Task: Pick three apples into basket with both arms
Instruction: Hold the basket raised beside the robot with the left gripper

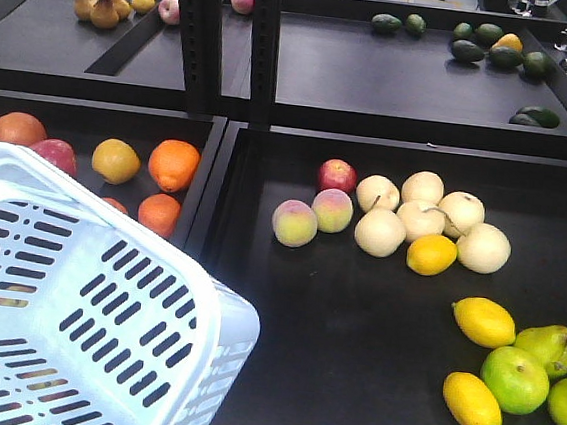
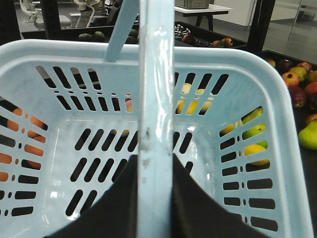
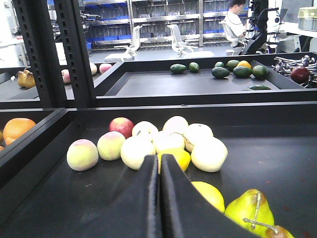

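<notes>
One slotted basket [image 1: 233, 348] (tilted) hangs from the left tool [image 2: 154, 166].

Pale basket [image 1: 174, 252], lower left

Light is bright and even in all three views and falls from overhead, so the fruit [image 1: 418, 225] cast only small, soft shadows on the black tray [image 1: 350, 360], which carries a dull sheen. The basket [image 1: 209, 311] is near white in the front view, close to blown out. In the left wrist view a glare streak runs down the handle [image 2: 157, 99], and the background at top right is washed out. In the right wrist view the right gripper [image 3: 159, 161] is dark and soft, while the far room looks sharper.
</notes>
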